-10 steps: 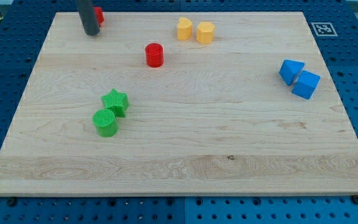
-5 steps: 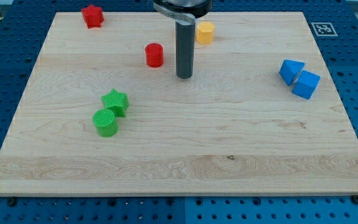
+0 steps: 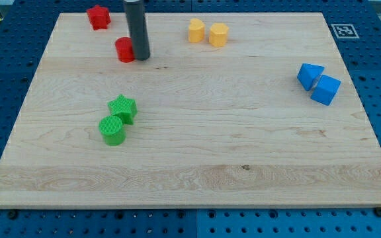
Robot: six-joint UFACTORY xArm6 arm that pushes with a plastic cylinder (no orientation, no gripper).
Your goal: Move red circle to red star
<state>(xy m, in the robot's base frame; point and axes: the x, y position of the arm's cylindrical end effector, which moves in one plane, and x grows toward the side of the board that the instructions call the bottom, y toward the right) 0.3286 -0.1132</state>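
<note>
The red circle (image 3: 124, 49) lies on the wooden board near the view's top left. My tip (image 3: 140, 57) touches its right side, and the dark rod rises up out of the view's top. The red star (image 3: 98, 16) sits at the board's top left corner, up and to the left of the red circle, with a gap between them.
Two yellow blocks (image 3: 208, 32) sit side by side at the view's top middle. A blue triangle (image 3: 308, 74) and a blue cube (image 3: 326, 89) touch at the view's right. A green star (image 3: 123, 108) and a green circle (image 3: 112, 129) touch at the left middle.
My tip swung from the top left corner round to the red circle's right side and pushed it left and up, closer to the red star. The other blocks stayed put.
</note>
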